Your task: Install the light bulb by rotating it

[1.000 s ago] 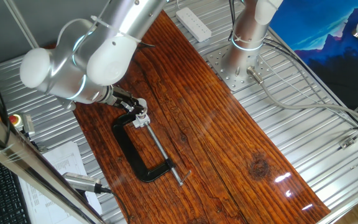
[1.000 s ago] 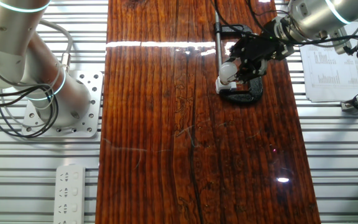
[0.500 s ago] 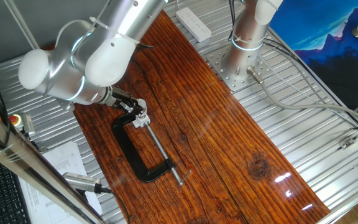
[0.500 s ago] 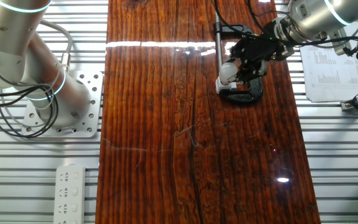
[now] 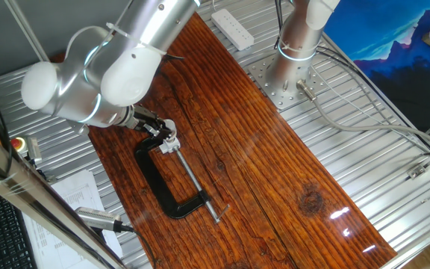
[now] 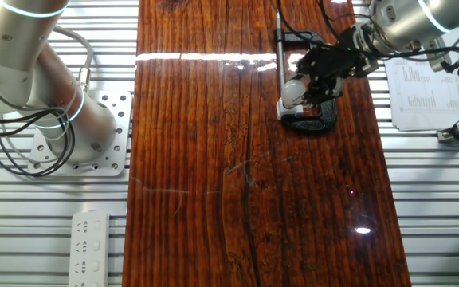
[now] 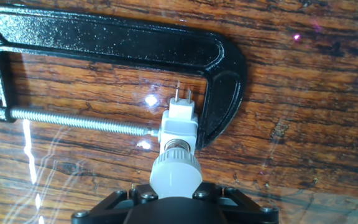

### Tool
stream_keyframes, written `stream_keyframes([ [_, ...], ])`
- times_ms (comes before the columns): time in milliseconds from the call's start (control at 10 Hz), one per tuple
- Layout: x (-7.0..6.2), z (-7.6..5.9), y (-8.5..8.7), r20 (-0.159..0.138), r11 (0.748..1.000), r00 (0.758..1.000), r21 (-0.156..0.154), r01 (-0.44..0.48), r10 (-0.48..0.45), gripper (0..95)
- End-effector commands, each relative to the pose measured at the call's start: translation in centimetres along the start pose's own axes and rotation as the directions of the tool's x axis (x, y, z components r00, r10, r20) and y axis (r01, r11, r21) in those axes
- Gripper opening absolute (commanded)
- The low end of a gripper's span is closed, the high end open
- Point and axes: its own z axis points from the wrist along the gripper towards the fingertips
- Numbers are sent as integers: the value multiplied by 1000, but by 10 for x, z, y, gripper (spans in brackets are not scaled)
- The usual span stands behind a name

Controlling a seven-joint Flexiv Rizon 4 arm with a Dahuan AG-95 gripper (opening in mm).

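The fingers (image 6: 309, 80) are clamped around the white frosted light bulb (image 7: 176, 173), seen from the hand view as a rounded cap just ahead of the black hand. The bulb's silvery screw base sits in a small white socket block (image 7: 179, 126) with two metal prongs. The block is held between the screw and jaw of a black C-clamp (image 7: 166, 46) lying flat on the dark wooden desk (image 6: 213, 199). A white power strip (image 6: 89, 243) lies beside the desk.

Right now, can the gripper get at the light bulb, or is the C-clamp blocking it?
Likely yes. The gripper is already at the light bulb, approaching from the open side. The C-clamp pins only the socket block, beyond the bulb.
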Motion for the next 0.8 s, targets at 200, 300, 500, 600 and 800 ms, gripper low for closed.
stream_keyframes([
  [200,-4,0,0,5,1000,1000,5,-11,11,0],
  [300,-5,-1,1,4,1000,1000,4,-20,20,0],
  [500,-5,-3,1,3,1000,1000,3,-29,29,0],
  [600,-6,-2,1,6,999,999,4,-33,33,0],
  [800,-6,-2,1,7,999,999,3,-46,46,0],
])
